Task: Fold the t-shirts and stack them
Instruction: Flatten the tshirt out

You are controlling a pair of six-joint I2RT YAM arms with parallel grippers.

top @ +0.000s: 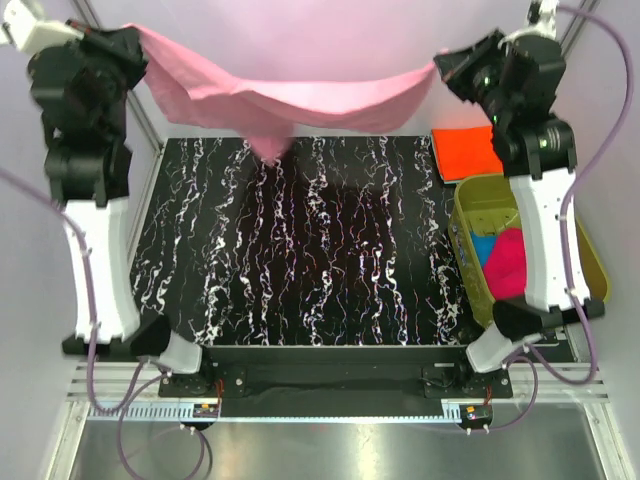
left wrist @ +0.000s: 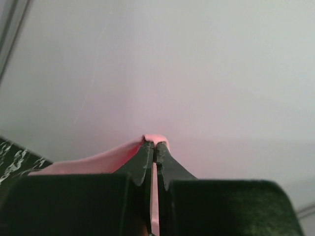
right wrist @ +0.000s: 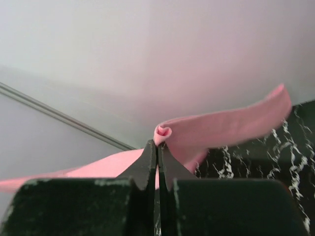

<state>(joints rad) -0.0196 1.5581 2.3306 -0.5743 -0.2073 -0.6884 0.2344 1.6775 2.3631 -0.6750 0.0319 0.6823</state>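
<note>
A light pink t-shirt (top: 300, 95) hangs stretched in the air across the far edge of the table. My left gripper (top: 138, 40) is shut on its left end, and pink cloth (left wrist: 98, 162) shows pinched between the black fingers (left wrist: 142, 162). My right gripper (top: 438, 68) is shut on the right end, where a rolled edge of the pink t-shirt (right wrist: 221, 130) pokes above the tips. A fold sags toward the black marbled table (top: 300, 250). A folded bright orange t-shirt (top: 466, 150) lies at the far right. A magenta t-shirt (top: 508, 262) and a blue one (top: 481, 247) sit in the tub.
The olive-green plastic tub (top: 480, 195) stands at the right edge of the table, partly behind my right arm. Pale walls close in the back and sides. A metal rail runs along the near edge by the arm bases.
</note>
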